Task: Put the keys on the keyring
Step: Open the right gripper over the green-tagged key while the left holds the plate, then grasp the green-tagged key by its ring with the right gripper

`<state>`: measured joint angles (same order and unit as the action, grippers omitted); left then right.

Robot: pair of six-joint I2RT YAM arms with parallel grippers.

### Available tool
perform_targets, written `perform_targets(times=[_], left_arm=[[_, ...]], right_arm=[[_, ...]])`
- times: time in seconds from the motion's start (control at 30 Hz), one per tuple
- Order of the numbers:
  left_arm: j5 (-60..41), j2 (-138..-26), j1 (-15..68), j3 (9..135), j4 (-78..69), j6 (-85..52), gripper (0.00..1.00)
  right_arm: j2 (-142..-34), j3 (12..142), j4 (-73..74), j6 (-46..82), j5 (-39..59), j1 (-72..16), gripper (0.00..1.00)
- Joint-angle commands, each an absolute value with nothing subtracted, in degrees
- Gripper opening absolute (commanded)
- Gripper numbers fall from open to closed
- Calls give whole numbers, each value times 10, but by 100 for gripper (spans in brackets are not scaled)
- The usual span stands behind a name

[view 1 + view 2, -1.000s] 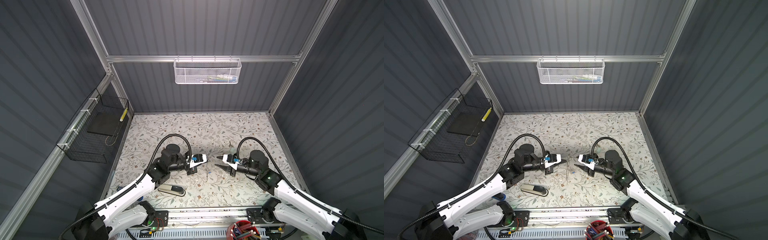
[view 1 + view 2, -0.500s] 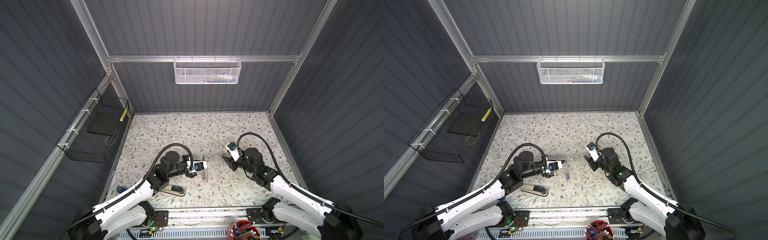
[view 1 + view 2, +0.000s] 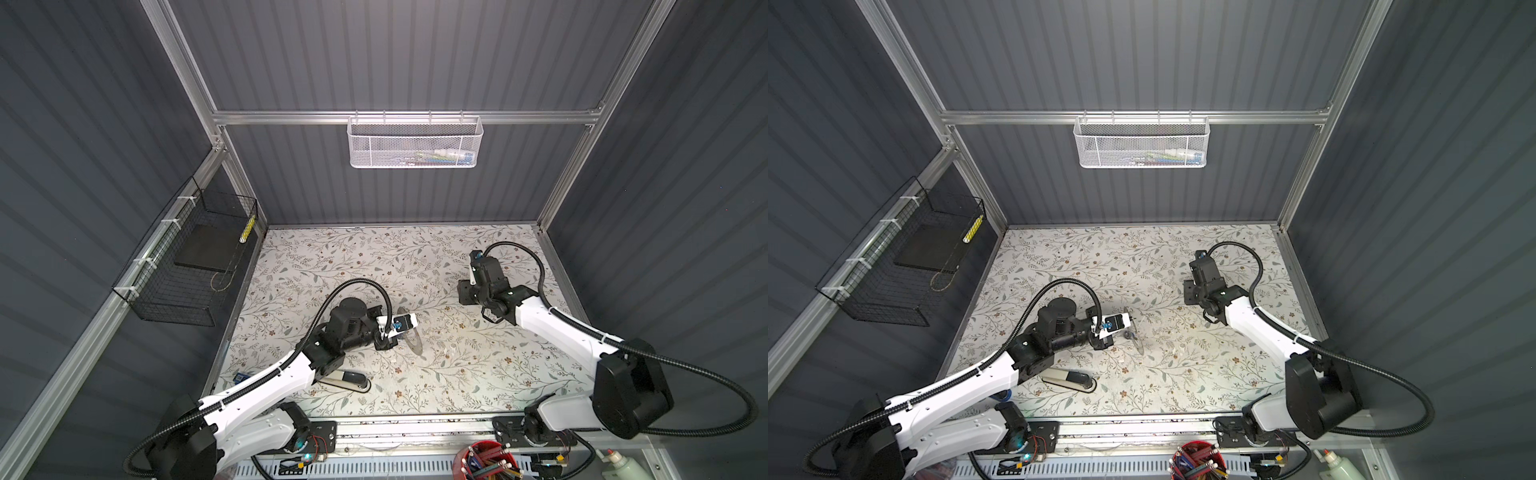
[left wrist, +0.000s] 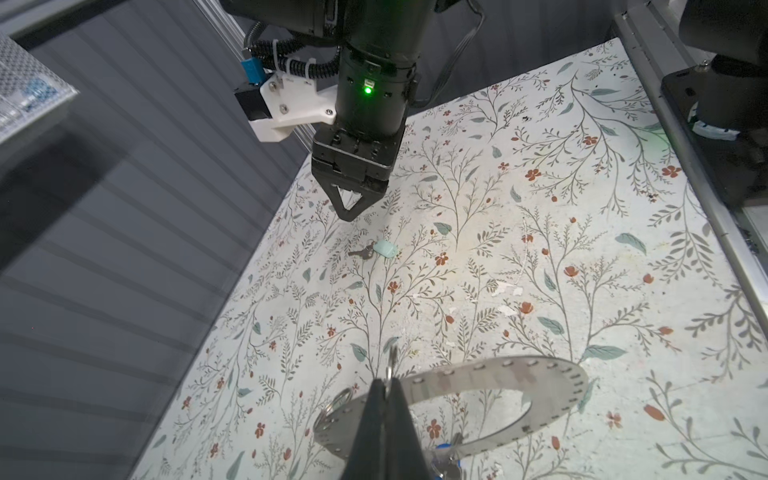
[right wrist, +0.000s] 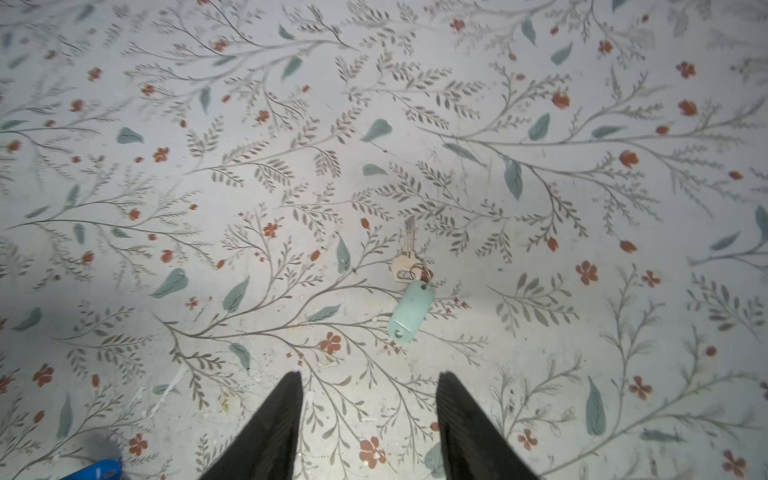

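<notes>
My left gripper is shut on the band of the keyring, a large flat grey ring with tiny holes. In both top views the keyring stands tilted well above the mat, in front of the left gripper. A key with a blue tag hangs at the ring's near edge. The other key, with a mint-green tag, lies flat on the mat. My right gripper points down just beside it, open and empty.
A grey-and-black stapler lies by the left arm near the front edge. A black wire basket hangs on the left wall and a white mesh basket on the back wall. A red pencil cup stands below the front rail.
The right arm has pulled away from the keyring toward the back right and turned down over the mint-tagged key, its jaws opening wider. The left gripper has stayed roughly in place with the keyring.
</notes>
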<state>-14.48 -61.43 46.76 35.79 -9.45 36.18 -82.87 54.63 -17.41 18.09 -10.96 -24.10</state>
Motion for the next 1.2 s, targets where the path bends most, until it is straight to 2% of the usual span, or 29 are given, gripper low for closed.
perform_targets(times=[0.0, 0.3, 0.5, 0.73, 1.17], left_arm=[[-138, -612, 461, 366, -114, 321, 0], [-128, -597, 452, 360, -114, 316, 0], [-129, -593, 452, 364, -100, 322, 0], [-130, -597, 452, 362, -98, 324, 0], [-128, -611, 451, 363, -99, 327, 0]], right_arm=[[-871, 576, -258, 225, -125, -215, 55], [-979, 644, -264, 205, -77, -171, 56], [-1046, 701, -304, 162, -60, -160, 48], [-1077, 717, -309, 148, -54, -152, 41], [-1126, 780, -334, 136, -52, -148, 37]])
